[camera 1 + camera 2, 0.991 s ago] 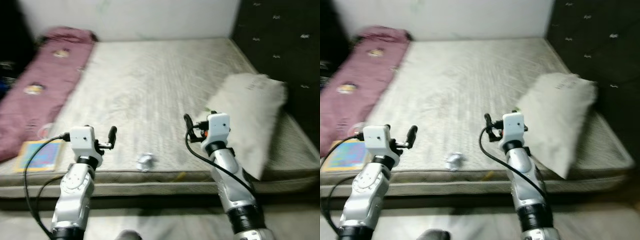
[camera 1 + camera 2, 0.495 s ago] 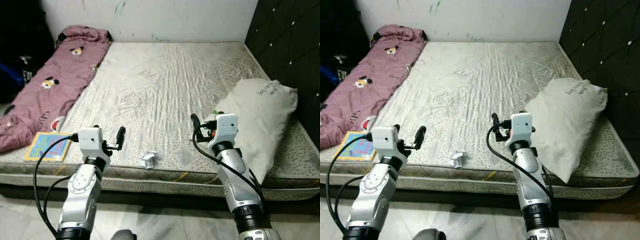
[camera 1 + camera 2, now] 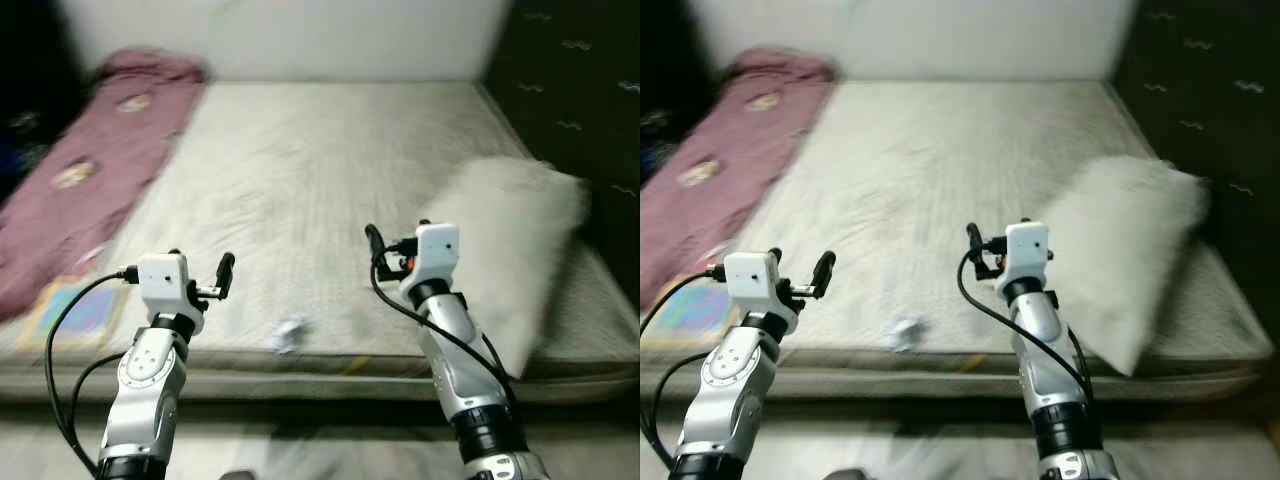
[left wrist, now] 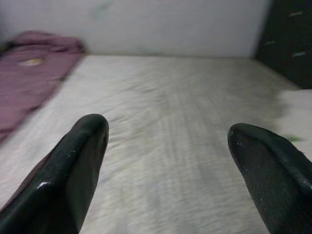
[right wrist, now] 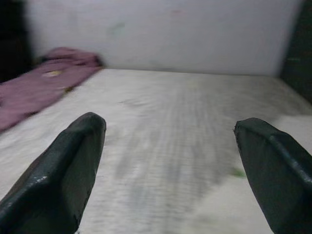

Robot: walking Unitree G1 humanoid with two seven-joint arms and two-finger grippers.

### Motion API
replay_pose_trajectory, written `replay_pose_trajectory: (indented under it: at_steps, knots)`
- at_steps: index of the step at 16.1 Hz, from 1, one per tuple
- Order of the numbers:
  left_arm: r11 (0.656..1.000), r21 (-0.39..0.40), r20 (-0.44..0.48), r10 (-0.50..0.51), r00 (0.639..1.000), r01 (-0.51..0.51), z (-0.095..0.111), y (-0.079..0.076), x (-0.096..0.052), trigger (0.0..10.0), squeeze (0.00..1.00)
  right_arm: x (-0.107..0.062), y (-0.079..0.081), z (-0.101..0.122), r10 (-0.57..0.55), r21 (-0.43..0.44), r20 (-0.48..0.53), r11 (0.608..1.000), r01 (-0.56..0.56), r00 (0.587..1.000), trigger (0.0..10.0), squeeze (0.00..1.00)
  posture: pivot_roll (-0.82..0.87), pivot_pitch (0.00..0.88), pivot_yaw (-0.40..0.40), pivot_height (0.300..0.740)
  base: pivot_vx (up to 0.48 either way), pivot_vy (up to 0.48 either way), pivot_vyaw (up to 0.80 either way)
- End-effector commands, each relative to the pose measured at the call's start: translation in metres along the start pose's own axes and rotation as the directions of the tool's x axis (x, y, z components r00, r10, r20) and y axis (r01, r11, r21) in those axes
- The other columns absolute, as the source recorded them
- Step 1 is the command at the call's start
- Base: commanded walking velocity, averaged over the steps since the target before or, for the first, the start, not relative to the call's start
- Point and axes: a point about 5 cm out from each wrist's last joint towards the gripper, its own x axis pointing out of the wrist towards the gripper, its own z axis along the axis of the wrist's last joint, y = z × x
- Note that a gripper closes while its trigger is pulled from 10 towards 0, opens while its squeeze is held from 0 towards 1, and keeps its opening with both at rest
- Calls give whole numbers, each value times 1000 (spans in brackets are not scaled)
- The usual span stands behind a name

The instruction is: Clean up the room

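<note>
A big bare mattress (image 3: 330, 190) lies on a dark bed base against a white wall (image 3: 300, 35). A dark padded wall (image 3: 580, 90) stands on the right. A small crumpled paper (image 3: 288, 333) sits near the front edge of the mattress. A white pillow (image 3: 505, 235) rests on the right side, a maroon blanket (image 3: 70, 190) along the left, and a colorful book (image 3: 62, 312) by the left front corner. The left gripper (image 4: 165, 146) and the right gripper (image 5: 168, 146) hang above the front edge, both with fingers wide apart and holding nothing.

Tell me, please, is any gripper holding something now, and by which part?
Nothing is held. The left gripper and the right gripper are both open and empty above the mattress.
</note>
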Motion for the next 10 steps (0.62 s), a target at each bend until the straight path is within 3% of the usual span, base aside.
replay_pose_trajectory:
  at_steps: [1, 3, 5, 7, 8, 9, 10]
  knots:
    - [1000, -8, 10, -27, 1000, 27, 2, -8, 2, 10000, 0, -2, -9, -1, -31, -6, -2, 999, 31, 1000, 10000, 0, 64, 0, 3, 740, 334, 0, 0]
    - [1000, -8, 5, -25, 1000, 25, 1, -8, 2, 10000, 0, -4, -13, -2, -45, -9, -6, 999, 45, 999, 10000, 0, 62, 0, 5, 740, 319, 0, 0]
    - [1000, 16, -10, -18, 1000, 18, 0, -8, 2, 10000, 0, -8, -19, -1, -61, -20, -5, 998, 61, 998, 10000, 0, 62, 0, 5, 740, 0, 0, 0]
    - [1000, -13, -22, 20, 1000, -21, -1, -2, -1, 10000, 0, -14, -27, 1, -97, -11, -14, 995, 97, 995, 10000, 0, 57, 0, 11, 740, 0, 0, 0]
    - [996, 11, -67, 93, 993, -92, -3, 5, -6, 10000, 0, -17, -30, 1, -116, -19, -25, 993, 115, 993, 10000, 0, 54, 0, 15, 740, 0, 0, 0]
    - [986, 91, -66, 144, 987, -138, -2, 9, -11, 10000, 0, -21, -31, 0, -128, -5, -43, 992, 128, 991, 10000, 0, 50, 0, 20, 740, 0, 0, 0]
    - [997, 67, 25, 21, 999, -23, 6, 6, -18, 10000, 0, -24, -31, 3, -149, -1, -27, 989, 149, 989, 10000, 0, 44, 0, 29, 740, 0, 0, 0]
